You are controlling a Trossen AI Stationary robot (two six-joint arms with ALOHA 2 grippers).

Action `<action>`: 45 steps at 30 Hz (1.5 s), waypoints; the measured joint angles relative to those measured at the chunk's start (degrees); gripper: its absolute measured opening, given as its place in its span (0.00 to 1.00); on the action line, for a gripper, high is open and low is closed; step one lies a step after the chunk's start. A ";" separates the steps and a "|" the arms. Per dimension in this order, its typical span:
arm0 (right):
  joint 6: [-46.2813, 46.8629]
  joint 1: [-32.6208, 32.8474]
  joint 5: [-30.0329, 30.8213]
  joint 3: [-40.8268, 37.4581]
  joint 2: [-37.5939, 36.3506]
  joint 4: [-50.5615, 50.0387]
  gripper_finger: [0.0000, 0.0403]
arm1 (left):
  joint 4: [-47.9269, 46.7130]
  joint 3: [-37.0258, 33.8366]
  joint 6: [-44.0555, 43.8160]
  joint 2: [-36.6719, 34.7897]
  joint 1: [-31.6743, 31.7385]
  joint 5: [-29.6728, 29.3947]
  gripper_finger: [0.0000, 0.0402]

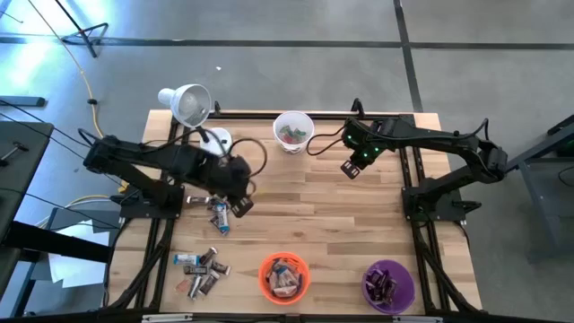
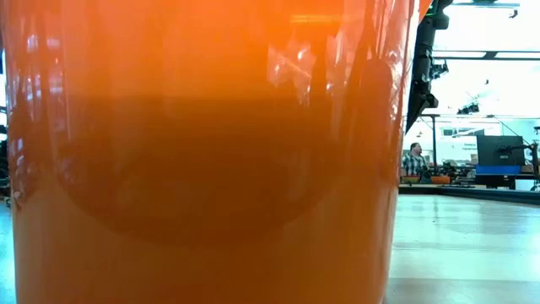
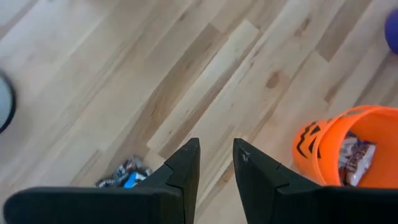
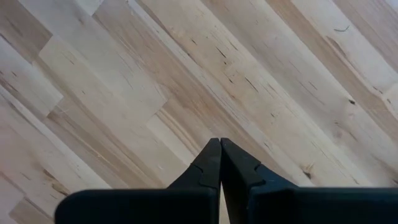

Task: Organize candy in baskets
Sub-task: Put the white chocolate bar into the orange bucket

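Observation:
My left gripper (image 1: 240, 205) hovers over the left-centre of the table, open, with nothing between its fingers (image 3: 216, 155). A few wrapped candy pieces (image 1: 218, 213) lie on the wood just beside it and show under its fingers as candy (image 3: 123, 175). A larger candy pile (image 1: 202, 263) lies near the front left. The orange basket (image 1: 284, 276) and the purple basket (image 1: 388, 284) stand at the front edge, and the white basket (image 1: 293, 132) at the far edge; each has candy in it. My right gripper (image 1: 352, 168) hangs shut (image 4: 219, 152) over bare wood right of the white basket.
A white desk lamp (image 1: 188, 103) with its round base (image 1: 215, 141) stands at the far left, close behind my left arm. The orange basket (image 2: 202, 152) fills most of the low view. A person (image 2: 413, 162) sits in the room far behind the table.

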 joint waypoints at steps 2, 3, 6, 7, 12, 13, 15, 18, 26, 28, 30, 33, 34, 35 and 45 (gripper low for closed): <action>-0.46 0.00 0.00 0.00 0.00 0.02 0.00 | -1.67 0.00 -5.15 -0.46 -2.98 -3.31 0.21; -0.62 0.00 0.00 0.00 0.00 0.00 0.00 | -2.45 0.00 -7.76 -0.53 -4.45 -5.13 0.21; -1.27 0.00 -0.02 0.00 -0.01 0.00 0.00 | -5.23 0.00 -16.44 -0.48 -8.29 -10.53 0.21; -1.27 0.00 -0.10 0.00 0.00 -0.01 0.00 | -5.92 0.00 -19.16 -0.51 -9.30 -11.22 0.21; -1.61 0.00 -3.32 0.00 -0.02 -0.38 0.00 | -7.67 -0.06 -31.94 -0.50 -13.30 -12.66 0.21; -2.33 0.00 -3.90 0.00 -0.02 -0.71 0.00 | -7.32 -0.43 -34.47 -0.53 -13.98 -13.17 0.21; -4.03 0.00 -5.33 0.00 -0.02 -2.07 0.00 | -7.21 -1.77 -39.52 -0.50 -15.14 -13.70 0.21; -6.11 0.21 -5.90 0.00 -0.02 -4.77 0.00 | -7.24 -5.23 -49.29 -0.48 -16.33 -13.70 0.21; -12.93 2.80 -5.37 0.00 -0.02 -10.75 0.00 | 0.74 -16.07 -65.81 -0.37 -19.10 -5.64 0.21; -14.61 3.40 -5.36 0.00 -0.02 -10.75 0.00 | 2.70 -18.05 -66.99 -0.37 -19.70 -2.83 0.21; -16.09 3.85 -5.35 0.00 -0.02 -10.75 0.00 | 3.57 -19.73 -68.30 -0.37 -20.10 -1.31 0.21; -17.73 4.24 -5.35 0.00 -0.02 -10.75 0.00 | 3.65 -21.62 -70.82 -0.40 -20.19 -0.65 0.21; -18.20 4.26 -5.34 0.00 -0.02 -10.75 0.00 | 4.03 -22.21 -71.55 -0.40 -20.17 -0.65 0.21; -18.91 4.26 -5.35 0.00 -0.02 -10.73 0.00 | 4.32 -22.85 -71.99 -0.37 -20.15 -0.64 0.21; -22.08 4.24 -5.18 0.00 -0.02 -10.49 0.00 | 10.04 -32.54 -76.05 -0.37 -19.75 -0.62 0.21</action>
